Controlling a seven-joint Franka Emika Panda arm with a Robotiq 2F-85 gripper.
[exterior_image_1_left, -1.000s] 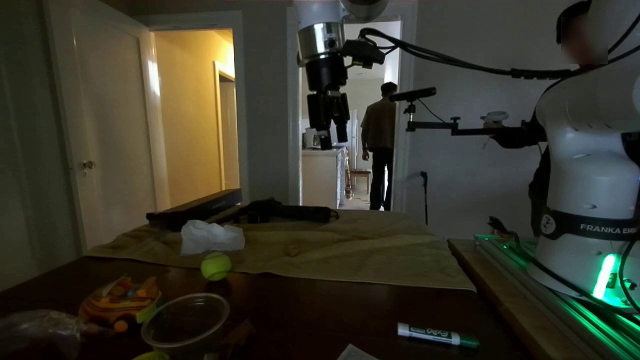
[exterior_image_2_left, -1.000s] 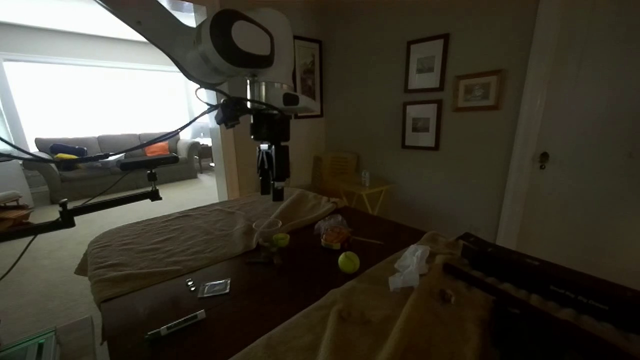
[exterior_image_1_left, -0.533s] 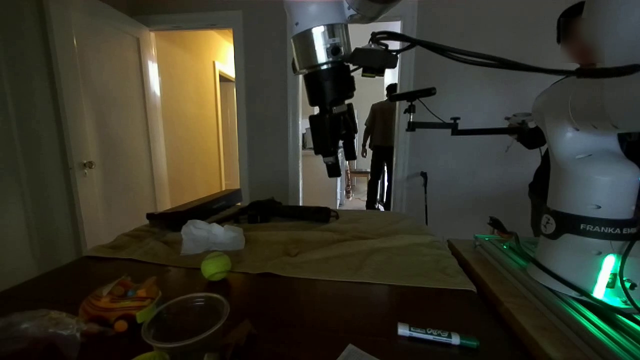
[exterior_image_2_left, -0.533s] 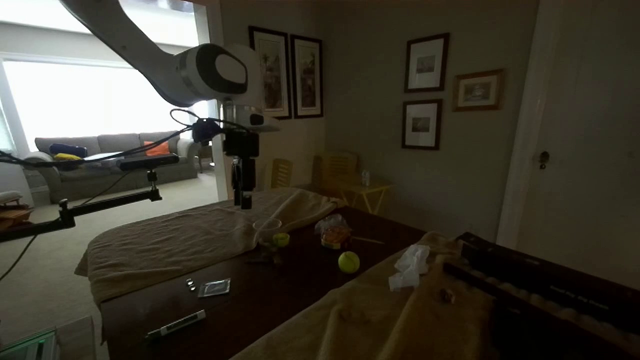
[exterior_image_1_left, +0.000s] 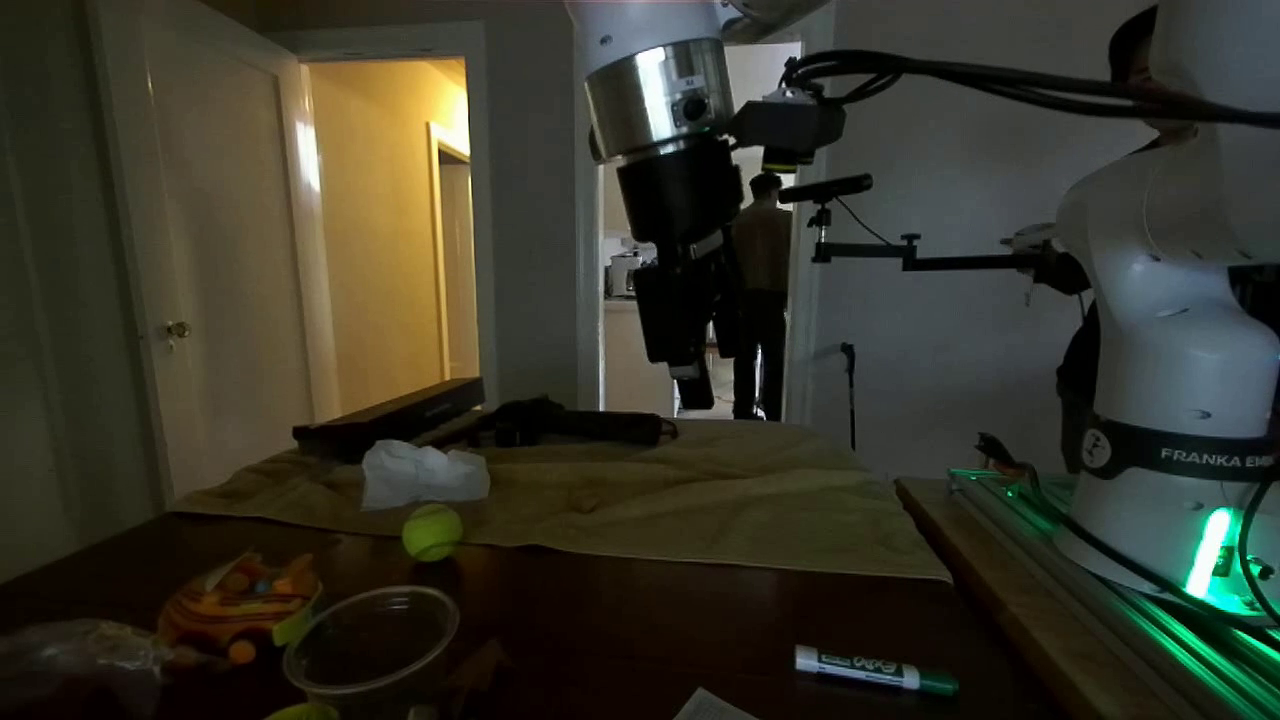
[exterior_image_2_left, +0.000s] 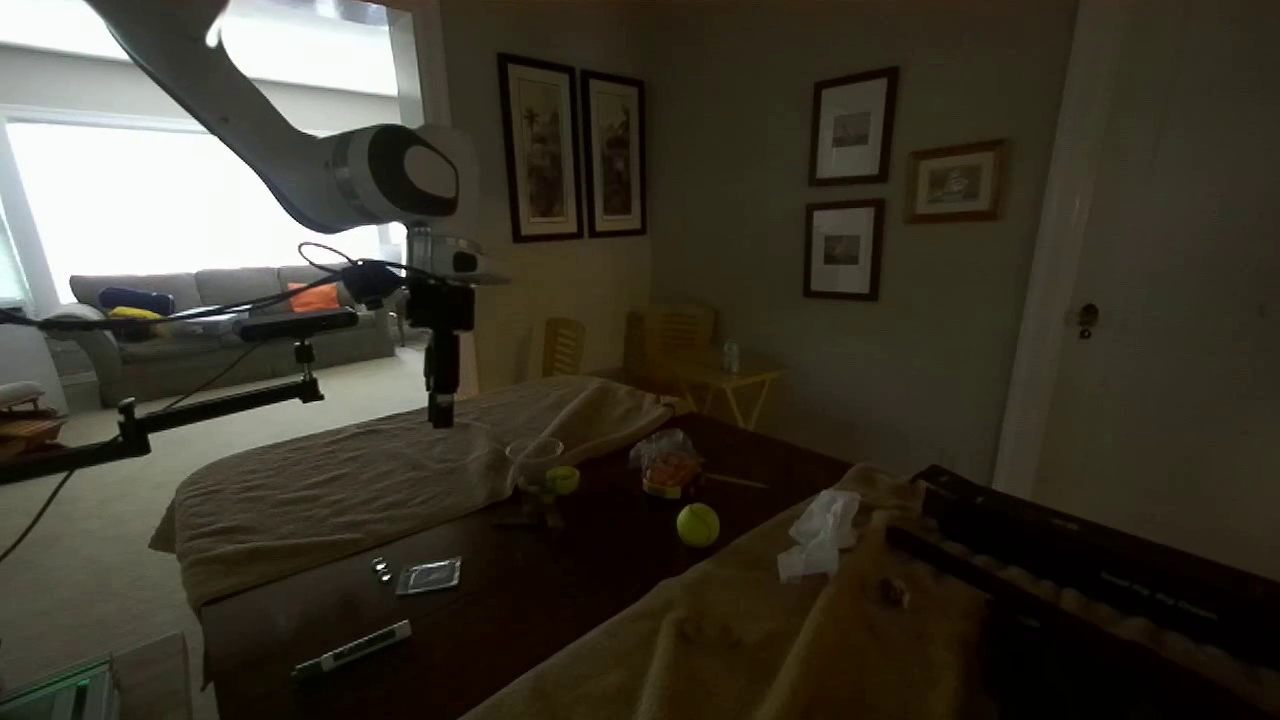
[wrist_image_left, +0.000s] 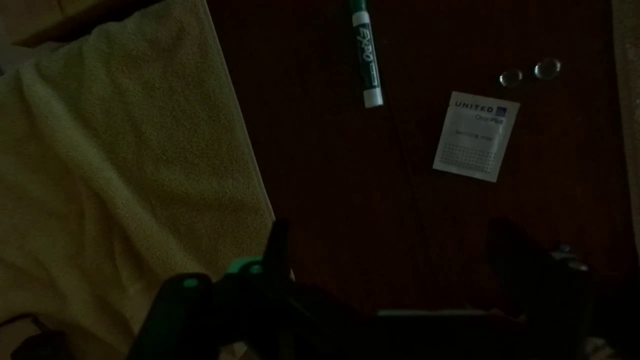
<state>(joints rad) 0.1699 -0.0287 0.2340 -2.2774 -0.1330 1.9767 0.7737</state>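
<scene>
Gripper (wrist_image_left: 389, 230) lower than before, marker (wrist_image_left: 368, 57) lengthwise up wrist view, cap (wrist_image_left: 358, 5) topmost

There are two clear beads (wrist_image_left: 547, 69), one marker (wrist_image_left: 369, 59), one packet (wrist_image_left: 476, 137) and one tennis ball (exterior_image_1_left: 432, 532).

Marker (wrist_image_left: 368, 60): green end cut off above our wrist view.
Packet (wrist_image_left: 476, 136): we cannot read its fine print.

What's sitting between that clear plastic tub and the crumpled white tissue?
A tennis ball on the dark table: an exterior view shows it between the tub and the tissue, which lies on the towel.
</scene>
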